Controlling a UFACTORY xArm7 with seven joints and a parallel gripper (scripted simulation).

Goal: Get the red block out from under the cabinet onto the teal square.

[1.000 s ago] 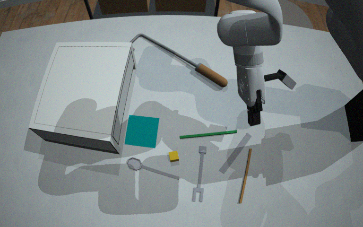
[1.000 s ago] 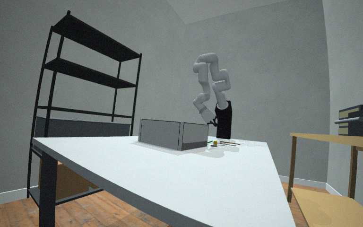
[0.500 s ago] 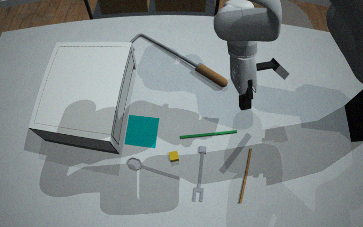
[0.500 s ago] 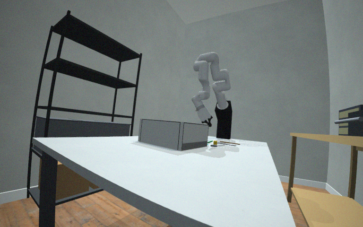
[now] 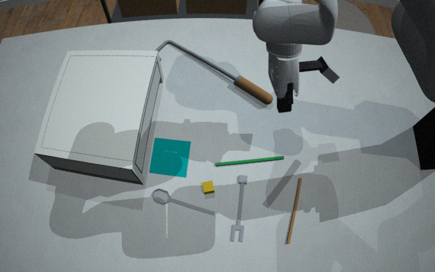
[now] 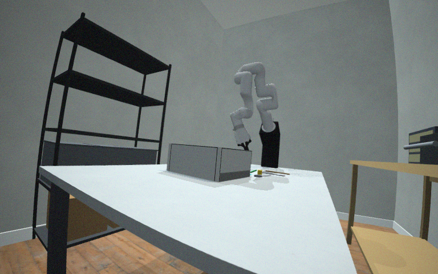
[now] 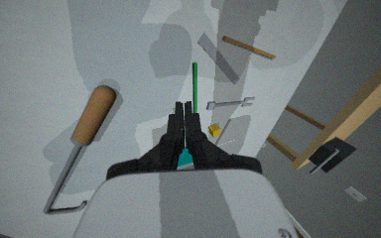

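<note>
My gripper is shut with nothing between the fingers; it hangs above the table just right of the wooden handle of a hooked metal rod. The rod's thin shaft runs up-left to a bent hook near the cabinet's back corner. The grey cabinet stands at the left. The teal square lies on the table beside the cabinet's right side. The red block is hidden from every view. In the wrist view the shut fingers point at the table, with the rod handle to their left.
A green stick, a small yellow cube, a grey fork-ended tool, a grey loop-ended tool, a grey flat bar and a wooden stick lie in front. The arm's black base stands at the table's right.
</note>
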